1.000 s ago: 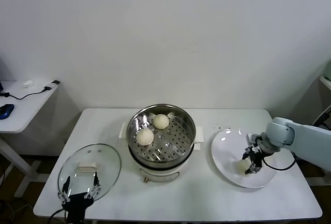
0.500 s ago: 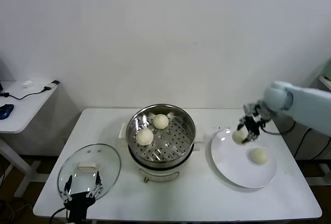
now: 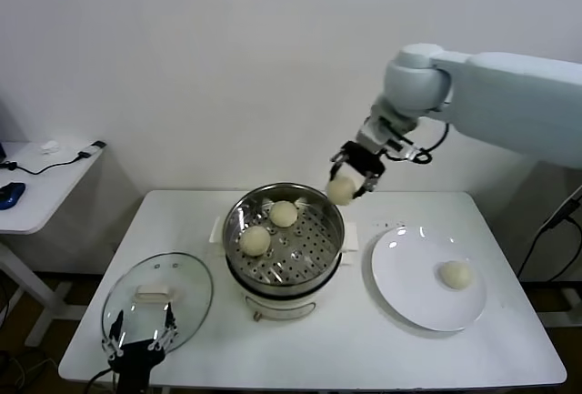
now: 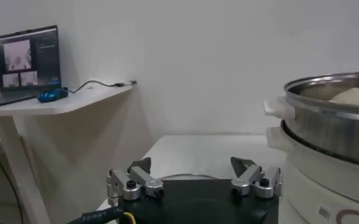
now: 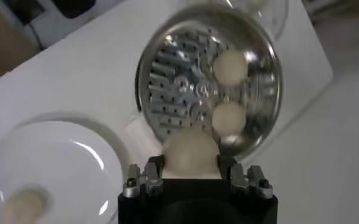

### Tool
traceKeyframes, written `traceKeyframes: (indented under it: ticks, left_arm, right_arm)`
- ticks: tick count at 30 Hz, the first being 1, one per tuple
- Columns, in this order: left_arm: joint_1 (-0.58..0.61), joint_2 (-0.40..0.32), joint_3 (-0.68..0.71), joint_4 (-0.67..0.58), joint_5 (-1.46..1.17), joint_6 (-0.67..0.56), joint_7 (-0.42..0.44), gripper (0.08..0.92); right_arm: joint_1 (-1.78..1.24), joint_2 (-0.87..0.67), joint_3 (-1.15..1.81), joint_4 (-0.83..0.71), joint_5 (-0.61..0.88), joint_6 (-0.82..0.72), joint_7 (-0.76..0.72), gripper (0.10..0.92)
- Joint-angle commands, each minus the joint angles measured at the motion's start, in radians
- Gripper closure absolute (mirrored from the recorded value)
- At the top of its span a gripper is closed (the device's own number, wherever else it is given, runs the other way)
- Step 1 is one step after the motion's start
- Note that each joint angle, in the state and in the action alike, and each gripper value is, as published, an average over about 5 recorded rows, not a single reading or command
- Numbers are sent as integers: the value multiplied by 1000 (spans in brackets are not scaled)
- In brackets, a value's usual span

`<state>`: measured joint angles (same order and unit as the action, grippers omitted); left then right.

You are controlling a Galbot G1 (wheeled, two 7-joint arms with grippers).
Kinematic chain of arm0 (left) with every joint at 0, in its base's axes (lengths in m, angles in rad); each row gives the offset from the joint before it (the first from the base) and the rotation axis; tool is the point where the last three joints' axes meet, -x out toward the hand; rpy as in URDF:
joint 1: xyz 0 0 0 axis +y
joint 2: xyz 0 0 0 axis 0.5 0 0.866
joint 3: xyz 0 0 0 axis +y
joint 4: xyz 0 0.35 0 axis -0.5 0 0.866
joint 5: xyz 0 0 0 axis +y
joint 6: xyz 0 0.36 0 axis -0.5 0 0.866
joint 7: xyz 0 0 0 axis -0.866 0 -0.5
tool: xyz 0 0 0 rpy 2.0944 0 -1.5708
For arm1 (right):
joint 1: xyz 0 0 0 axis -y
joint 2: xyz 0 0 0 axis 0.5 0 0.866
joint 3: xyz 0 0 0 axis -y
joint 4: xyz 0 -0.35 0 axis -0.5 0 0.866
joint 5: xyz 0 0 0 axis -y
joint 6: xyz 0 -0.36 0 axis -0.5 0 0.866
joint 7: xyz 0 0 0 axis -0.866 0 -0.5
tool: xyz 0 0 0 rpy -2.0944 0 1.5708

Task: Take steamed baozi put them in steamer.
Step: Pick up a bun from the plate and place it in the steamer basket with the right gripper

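Right gripper [image 3: 348,178] squeezes a bun [image 3: 341,192] and hangs above the far right rim of the steamer [image 3: 284,271]. If I let go now, the bun could hit the rim and roll onto the table [image 3: 382,348] (it sits right over the edge). Two buns [image 3: 255,241] lie inside, one waits on the plate [image 3: 400,285]. My right wrist camera shows the bun [image 5: 190,152] pinched between both fingers [image 5: 144,180]; the head camera shows the left gripper [image 3: 139,339], open, by the glass lid [image 3: 156,296].

Cream buns, shiny steel, white all round

Cream-white baozi [image 3: 340,192]; silver perforated steamer [image 3: 284,230] on white base; white plate [image 3: 409,285] and table [image 3: 364,339].
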<state>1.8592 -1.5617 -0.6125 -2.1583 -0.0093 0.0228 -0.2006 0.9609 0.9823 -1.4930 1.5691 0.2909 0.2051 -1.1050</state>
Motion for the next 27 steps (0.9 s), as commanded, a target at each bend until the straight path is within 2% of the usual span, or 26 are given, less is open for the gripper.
traceKeyframes:
  ticks: [1,10,27]
  left_arm:
    - [8,-2,1,-8,4,-4,-2,177]
    - [13,-4,-2,-4,16,-12,-9,177]
    - [-1,-4,-10,8,10,-11,-9,177]
  right_arm:
    - [-52,177,12,162,-182,134,84,423]
    - [-164,249,-20,105,-281,126,151,423]
    - [-308,311,-46,-22,-395,126,187,423]
